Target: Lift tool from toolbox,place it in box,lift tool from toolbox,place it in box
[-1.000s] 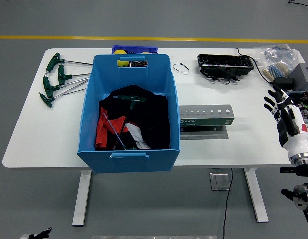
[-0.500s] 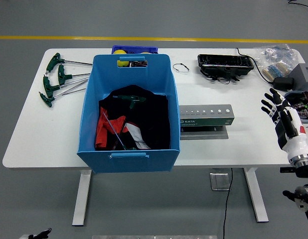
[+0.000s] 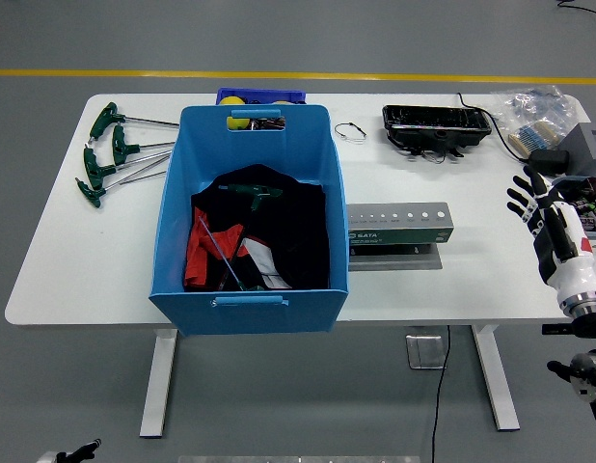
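A big blue box (image 3: 250, 299) stands on the white table (image 3: 76, 251). Inside it lie a green-handled T-wrench (image 3: 252, 193), a thin tool and red and black items. Several green-handled T-wrenches (image 3: 110, 152) lie on the table left of the box. A grey tool holder (image 3: 399, 224) with a row of holes sits right of the box. My right hand (image 3: 534, 204) is at the table's right edge, fingers spread, holding nothing. My left hand shows only at the bottom left corner (image 3: 81, 449), below the table.
A black tray (image 3: 436, 126) with cables sits at the back right, with a wire loop (image 3: 351, 131) left of it. A plastic bag (image 3: 534, 114) and a grey case (image 3: 589, 145) are at the far right. A small blue bin with yellow balls (image 3: 259, 96) stands behind the box.
My right hand barely moved; it stays open at the table's right edge. Nothing else moved.
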Controlling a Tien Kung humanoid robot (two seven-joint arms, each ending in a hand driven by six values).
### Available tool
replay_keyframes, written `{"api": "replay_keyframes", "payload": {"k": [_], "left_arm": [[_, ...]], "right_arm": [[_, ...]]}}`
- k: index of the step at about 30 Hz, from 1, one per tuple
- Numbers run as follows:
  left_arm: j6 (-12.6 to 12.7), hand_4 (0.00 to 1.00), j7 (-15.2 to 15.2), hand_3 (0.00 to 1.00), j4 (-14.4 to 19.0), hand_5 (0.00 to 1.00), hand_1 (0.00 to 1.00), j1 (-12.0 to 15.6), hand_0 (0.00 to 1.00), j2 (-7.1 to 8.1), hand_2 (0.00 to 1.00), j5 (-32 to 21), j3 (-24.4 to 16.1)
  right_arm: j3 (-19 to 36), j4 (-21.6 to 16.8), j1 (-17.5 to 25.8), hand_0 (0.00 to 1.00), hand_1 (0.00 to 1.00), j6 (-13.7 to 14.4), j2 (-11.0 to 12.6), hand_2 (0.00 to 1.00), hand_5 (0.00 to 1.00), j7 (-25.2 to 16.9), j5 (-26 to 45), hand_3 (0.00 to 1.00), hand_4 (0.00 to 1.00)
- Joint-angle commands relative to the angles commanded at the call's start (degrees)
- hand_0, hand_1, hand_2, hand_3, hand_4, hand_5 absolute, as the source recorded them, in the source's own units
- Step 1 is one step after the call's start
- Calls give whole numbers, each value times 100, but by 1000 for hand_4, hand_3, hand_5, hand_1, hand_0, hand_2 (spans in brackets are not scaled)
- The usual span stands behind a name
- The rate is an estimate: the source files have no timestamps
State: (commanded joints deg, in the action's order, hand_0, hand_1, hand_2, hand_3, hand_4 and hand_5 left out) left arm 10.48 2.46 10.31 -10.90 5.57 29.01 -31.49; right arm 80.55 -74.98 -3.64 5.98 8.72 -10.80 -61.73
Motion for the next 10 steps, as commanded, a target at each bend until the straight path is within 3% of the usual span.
{"api": "replay_keyframes", "payload": {"k": [10], "left_arm": [[2, 724, 21, 613, 0, 549, 826, 13, 848, -18, 808, 78, -95]], "right_arm": [[-30, 26, -17, 896, 848, 27, -50, 872, 931, 45, -21, 898, 998]]}}
